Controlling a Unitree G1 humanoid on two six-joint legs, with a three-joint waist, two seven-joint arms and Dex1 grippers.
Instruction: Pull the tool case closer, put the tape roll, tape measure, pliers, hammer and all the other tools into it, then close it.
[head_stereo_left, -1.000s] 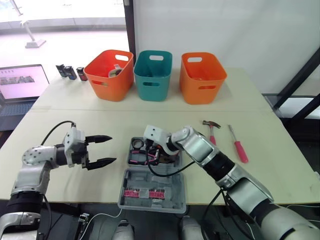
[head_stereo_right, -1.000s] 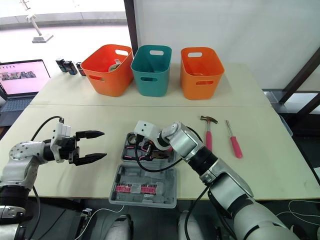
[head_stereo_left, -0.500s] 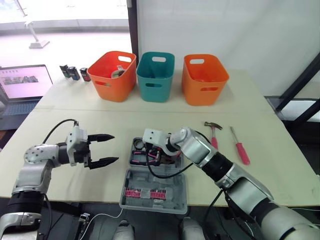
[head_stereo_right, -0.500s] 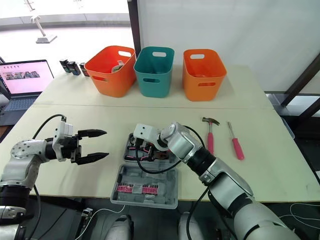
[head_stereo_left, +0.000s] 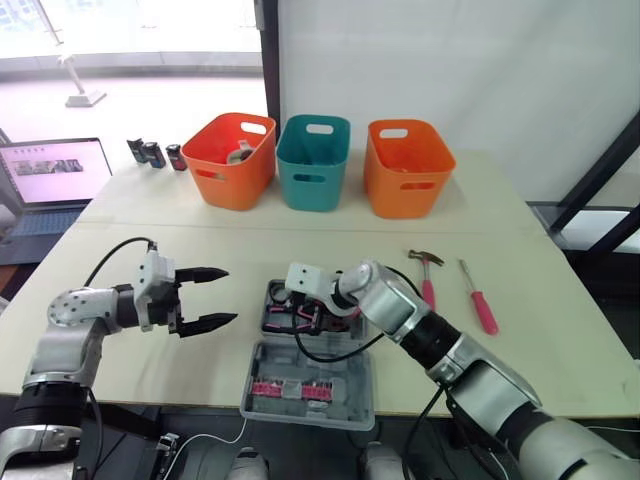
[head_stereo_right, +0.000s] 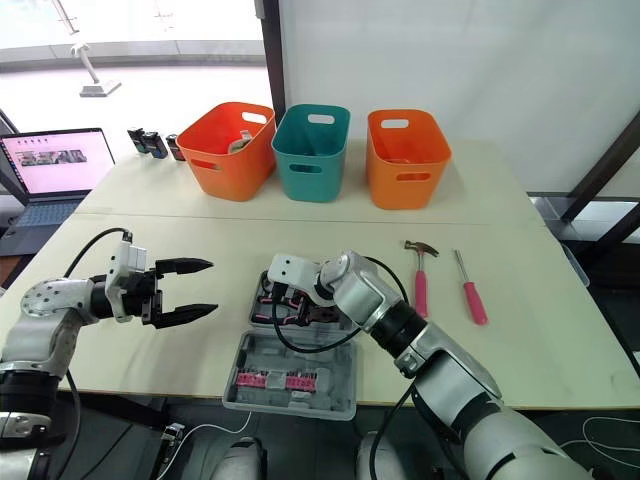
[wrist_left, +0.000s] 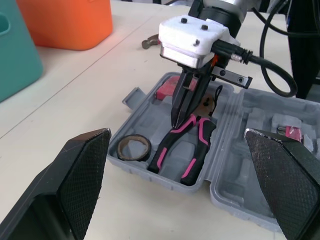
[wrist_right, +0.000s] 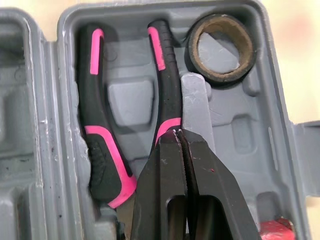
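Observation:
The grey tool case (head_stereo_left: 345, 400) lies open near the table's front edge. Black-and-pink pliers (wrist_right: 97, 140) and a brown tape roll (wrist_right: 220, 47) rest in its rear half, and a red object (wrist_left: 167, 90) sits at that half's far end. My right gripper (wrist_right: 176, 132) is shut, its tips down at one pliers handle with nothing between them; it also shows from the head (head_stereo_left: 315, 318). My left gripper (head_stereo_left: 228, 296) is open above the table, left of the case and apart from it. A pink-handled hammer (head_stereo_left: 427, 272) and a red screwdriver (head_stereo_left: 478, 300) lie right of the case.
Three bins stand in a row at the back: orange (head_stereo_left: 232, 160), teal (head_stereo_left: 312, 162), orange (head_stereo_left: 408, 168). A laptop (head_stereo_left: 55, 170) is at the far left, with small dark items (head_stereo_left: 153, 154) beside it. Pink bits (head_stereo_left: 290, 388) sit in the case's front half.
The head camera has shifted, so the whole scene sits a little lower. Relative to the case, both grippers stay about where they were.

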